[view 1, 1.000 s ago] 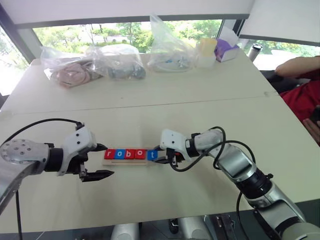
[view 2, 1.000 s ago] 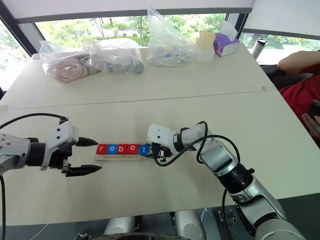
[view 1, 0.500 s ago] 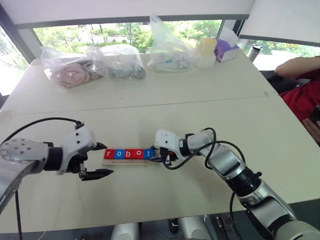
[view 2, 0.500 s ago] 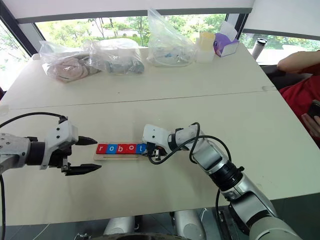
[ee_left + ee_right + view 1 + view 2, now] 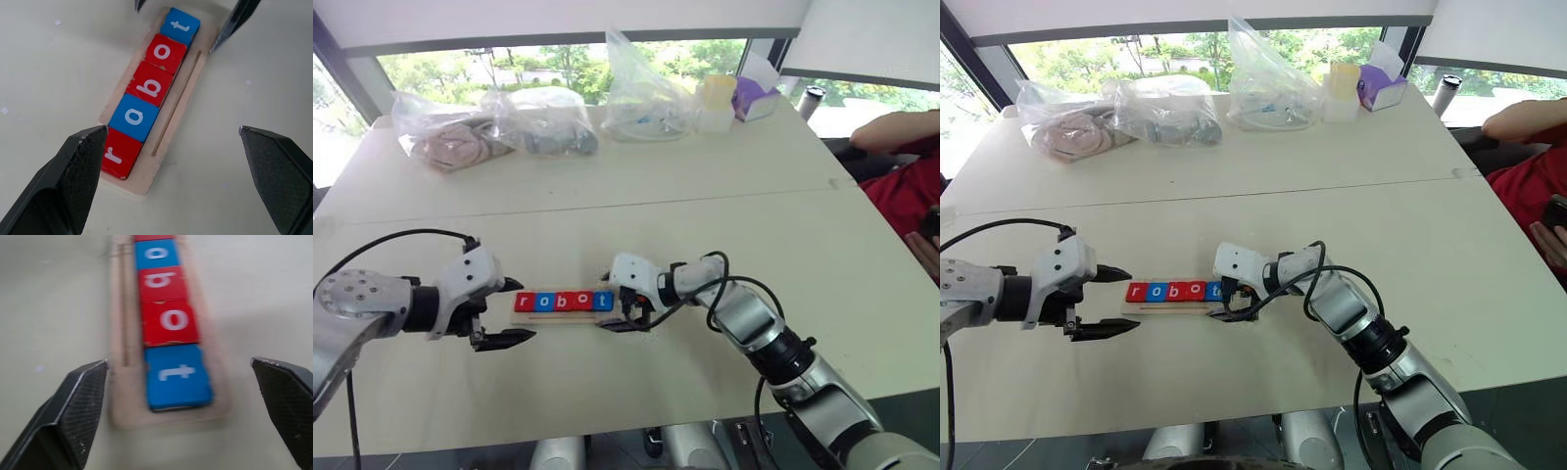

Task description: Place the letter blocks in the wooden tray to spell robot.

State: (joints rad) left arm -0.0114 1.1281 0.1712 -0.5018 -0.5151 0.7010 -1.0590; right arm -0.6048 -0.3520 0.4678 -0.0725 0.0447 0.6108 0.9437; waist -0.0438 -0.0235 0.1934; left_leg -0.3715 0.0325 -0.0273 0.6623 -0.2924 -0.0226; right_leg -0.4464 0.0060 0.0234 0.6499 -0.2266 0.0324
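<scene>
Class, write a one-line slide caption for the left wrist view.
Five blocks spell "robot" in the tray, framed by the open left gripper.

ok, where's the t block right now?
The blue t block lies in the wooden tray at its right end, beside the red o block, between the open right gripper's fingers.

A: The wooden tray [image 5: 172,128] looks like pale, unvarnished wood, matt, with a fine groove; the letter blocks [image 5: 149,82] are smooth, slightly glossy red and blue.

B: The fingertips [image 5: 78,401] are black with a fine cross-hatched texture. The table [image 5: 705,157] is matt cream; the bags [image 5: 641,93] at upper centre are clear, crinkled plastic.
</scene>
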